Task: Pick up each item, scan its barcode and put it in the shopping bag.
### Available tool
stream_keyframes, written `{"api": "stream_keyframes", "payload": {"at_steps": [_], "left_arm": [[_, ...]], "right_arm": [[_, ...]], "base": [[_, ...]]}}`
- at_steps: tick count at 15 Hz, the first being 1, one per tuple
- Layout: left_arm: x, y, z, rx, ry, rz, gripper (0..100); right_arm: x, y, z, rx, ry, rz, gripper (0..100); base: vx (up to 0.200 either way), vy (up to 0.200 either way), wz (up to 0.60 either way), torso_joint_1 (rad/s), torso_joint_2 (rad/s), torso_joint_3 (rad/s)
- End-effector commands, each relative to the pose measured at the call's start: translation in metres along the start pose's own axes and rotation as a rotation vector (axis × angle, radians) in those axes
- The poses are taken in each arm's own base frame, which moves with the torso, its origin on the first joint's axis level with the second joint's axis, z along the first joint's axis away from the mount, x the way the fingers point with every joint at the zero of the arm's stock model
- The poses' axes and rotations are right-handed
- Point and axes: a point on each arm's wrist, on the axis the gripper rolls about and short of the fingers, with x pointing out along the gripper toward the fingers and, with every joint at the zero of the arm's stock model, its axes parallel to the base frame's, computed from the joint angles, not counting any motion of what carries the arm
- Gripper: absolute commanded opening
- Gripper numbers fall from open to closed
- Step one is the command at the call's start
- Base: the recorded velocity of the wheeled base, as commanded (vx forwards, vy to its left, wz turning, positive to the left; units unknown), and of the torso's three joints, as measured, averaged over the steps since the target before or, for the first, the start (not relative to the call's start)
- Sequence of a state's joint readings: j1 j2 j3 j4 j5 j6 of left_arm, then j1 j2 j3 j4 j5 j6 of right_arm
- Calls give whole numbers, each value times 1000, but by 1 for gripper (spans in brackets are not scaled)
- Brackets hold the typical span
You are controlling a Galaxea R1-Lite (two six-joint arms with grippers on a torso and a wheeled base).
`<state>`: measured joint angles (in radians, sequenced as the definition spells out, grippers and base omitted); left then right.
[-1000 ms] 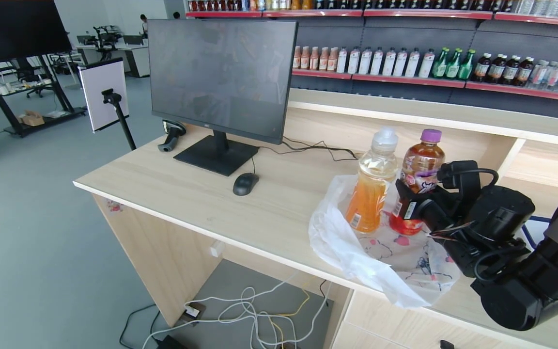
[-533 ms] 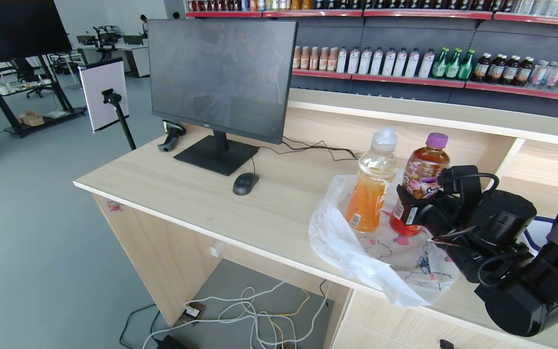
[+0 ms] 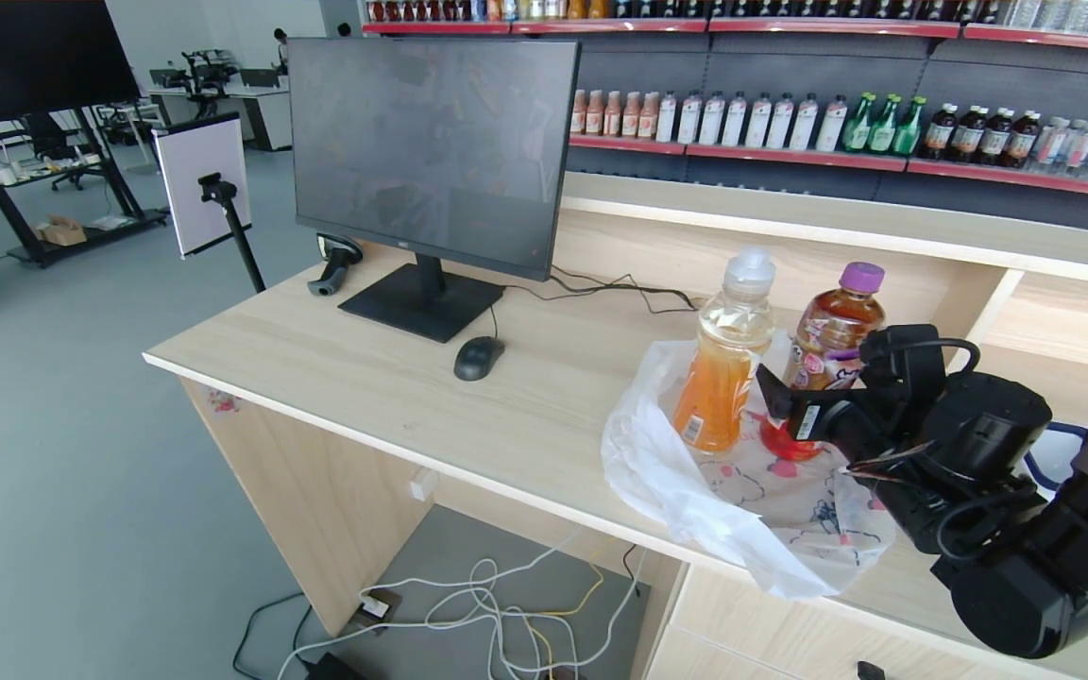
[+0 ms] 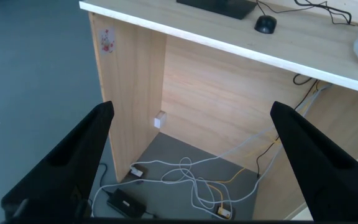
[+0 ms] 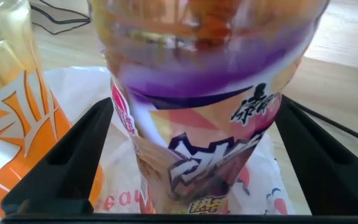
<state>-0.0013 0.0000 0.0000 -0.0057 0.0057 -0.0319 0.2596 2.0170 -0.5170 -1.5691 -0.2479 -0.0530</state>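
Observation:
A purple-capped tea bottle [image 3: 832, 326] stands upright on the white printed shopping bag [image 3: 695, 491] at the desk's right. An orange drink bottle [image 3: 723, 378] with a clear cap stands just left of it on the same bag. My right gripper [image 3: 807, 392] is open, with its fingers on either side of the tea bottle's lower half. In the right wrist view the tea bottle [image 5: 191, 93] sits between the spread fingers of the right gripper [image 5: 191, 155], with the orange bottle [image 5: 17, 124] beside it. My left gripper [image 4: 191, 162] hangs open and empty, low in front of the desk.
On the wooden desk [image 3: 365, 378], a monitor [image 3: 431, 151], a mouse [image 3: 479, 357] and a handheld barcode scanner [image 3: 334, 263] occupy the left half. A raised counter wall runs behind the bottles. Cables [image 4: 191, 186] lie on the floor under the desk.
The tea bottle has shifted slightly right and down onto the bag. My right gripper's fingers have spread away from it.

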Motion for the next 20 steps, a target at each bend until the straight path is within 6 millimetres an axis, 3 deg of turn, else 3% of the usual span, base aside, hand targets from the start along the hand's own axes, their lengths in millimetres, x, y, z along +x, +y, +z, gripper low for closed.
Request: {"api": "stream_keyframes", "payload": {"at_steps": [1,7,20], "left_arm": [[0,0,0,0,1,0,100],[0,0,0,1,0,2,100],[0,0,0,3,3,0,100]], "right_arm": [[-3,-3,1,-1,0,-6,100],[-16,-6,7,-3,3,-4,100],[-69,-17,40,1,-51,5,100]], "base": [[0,0,0,0,0,0],[0,0,0,0,0,0],[0,0,0,0,0,0]]}}
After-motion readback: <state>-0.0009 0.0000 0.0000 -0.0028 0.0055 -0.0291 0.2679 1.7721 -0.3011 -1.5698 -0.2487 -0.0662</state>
